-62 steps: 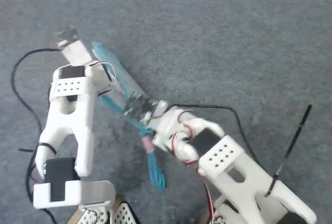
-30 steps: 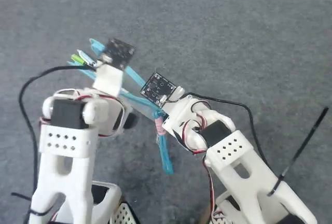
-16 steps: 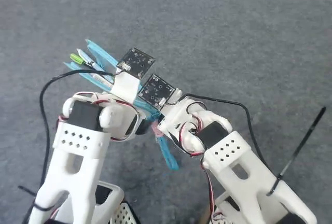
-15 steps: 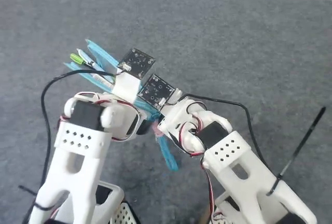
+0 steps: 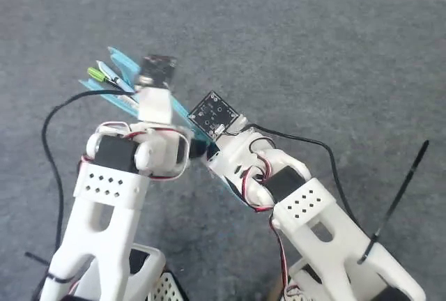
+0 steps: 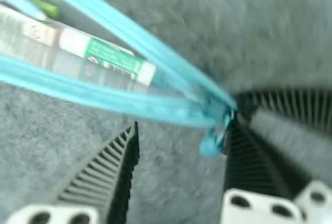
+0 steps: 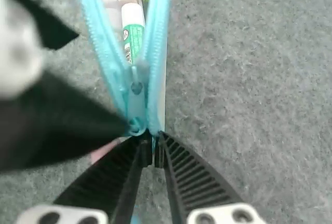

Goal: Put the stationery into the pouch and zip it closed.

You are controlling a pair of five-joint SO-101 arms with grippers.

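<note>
Right gripper (image 7: 153,149) is pinching the pouch's (image 7: 162,32) near end, while the left gripper (image 6: 182,125) is gaping wide and holding nothing beside the zipper pull (image 6: 211,143).
The pouch is being held left of centre above the carpet (image 5: 334,57), its mouth opening toward the far left and stationery (image 7: 130,27) showing inside. Being light, limp fabric, it is probably needing that clamped end for tension. The small pull, seemingly touching one left jaw, is looking like the place to grip. The arms are crowding each other, with open carpet lying right and far.

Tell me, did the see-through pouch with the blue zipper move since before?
Yes. The clear blue-zippered pouch shifted toward the far edge of the grey carpet, in the high view.
</note>
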